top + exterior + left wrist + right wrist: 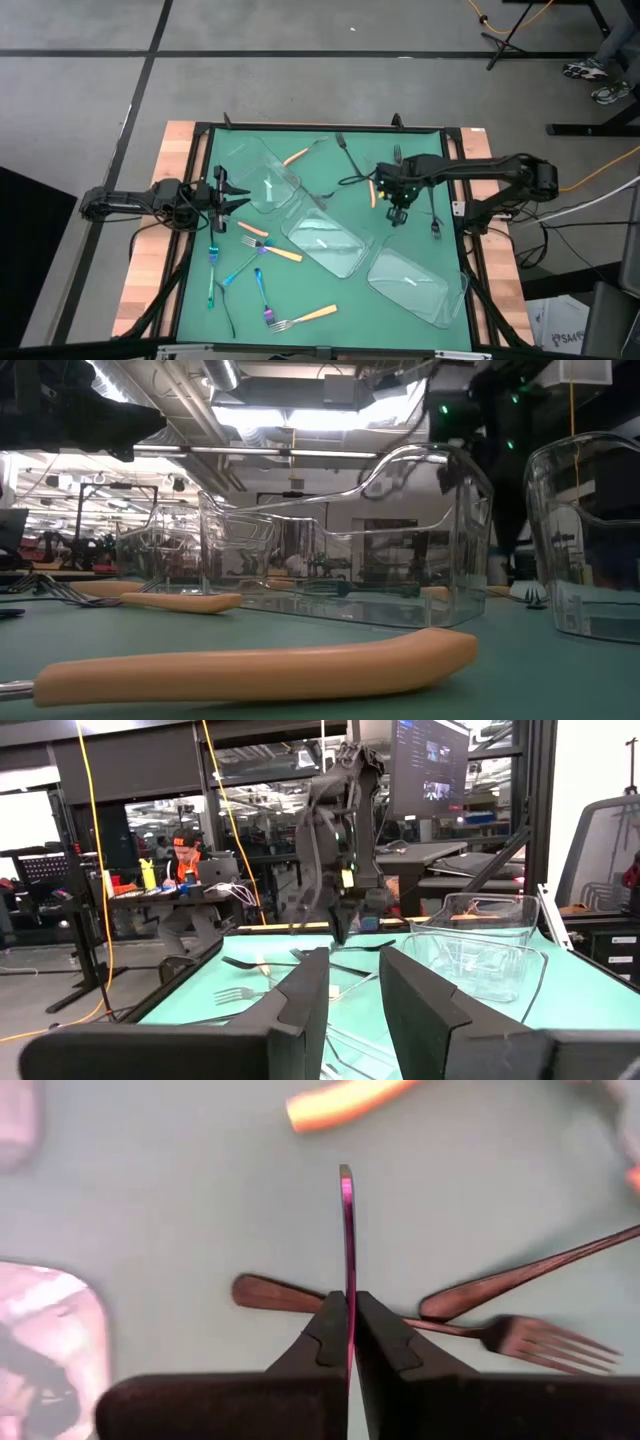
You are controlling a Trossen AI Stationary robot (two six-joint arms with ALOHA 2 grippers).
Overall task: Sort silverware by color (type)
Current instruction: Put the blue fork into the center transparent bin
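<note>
My right claw (pixel 350 1330) is pinched tight on the thin edge of an iridescent purple utensil (pixel 346 1230), holding it above the green mat (pixel 400 150) over a pair of dark forks (pixel 520 1285), with an orange handle (pixel 345 1102) lying just beyond. My left claw (pixel 350 990) waits at the mat's left edge with its fingers parted and nothing between them. The rest of the silverware is scattered: blue-purple pieces (pixel 212 270) and orange-handled forks (pixel 305 316) near the left and front, beside three clear trays (pixel 325 243).
</note>
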